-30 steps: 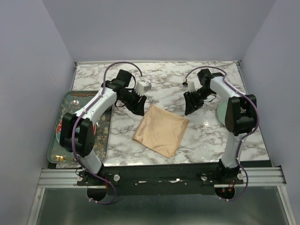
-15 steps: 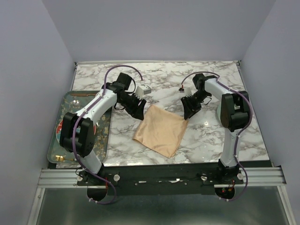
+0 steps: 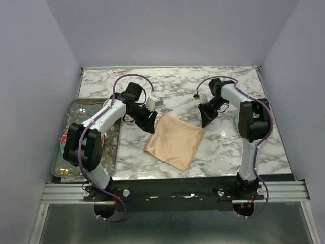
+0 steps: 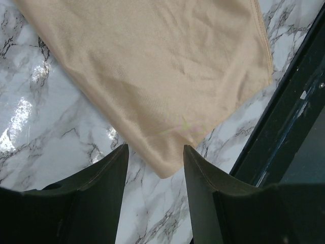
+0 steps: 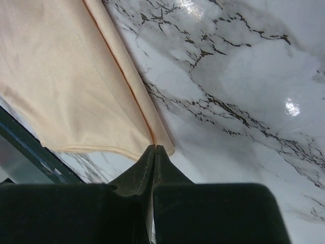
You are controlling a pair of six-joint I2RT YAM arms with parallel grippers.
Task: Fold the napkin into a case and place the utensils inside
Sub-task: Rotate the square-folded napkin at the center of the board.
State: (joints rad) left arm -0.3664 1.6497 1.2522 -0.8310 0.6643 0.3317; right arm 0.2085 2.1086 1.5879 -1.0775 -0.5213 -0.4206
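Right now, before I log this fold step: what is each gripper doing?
Left gripper: open, jaws hovering above a napkin corner.
Right gripper: closed, apparently pinching another napkin corner.

The scene is lit brightly and evenly from above, white glare being thrown on the glossy marble table (image 5: 292, 107) (most plainly in the wrist views) and a faint sheen on the napkin (image 4: 167, 66), while shadows are kept soft and the near left gripper (image 4: 155, 147) is rendered dark and blurred.
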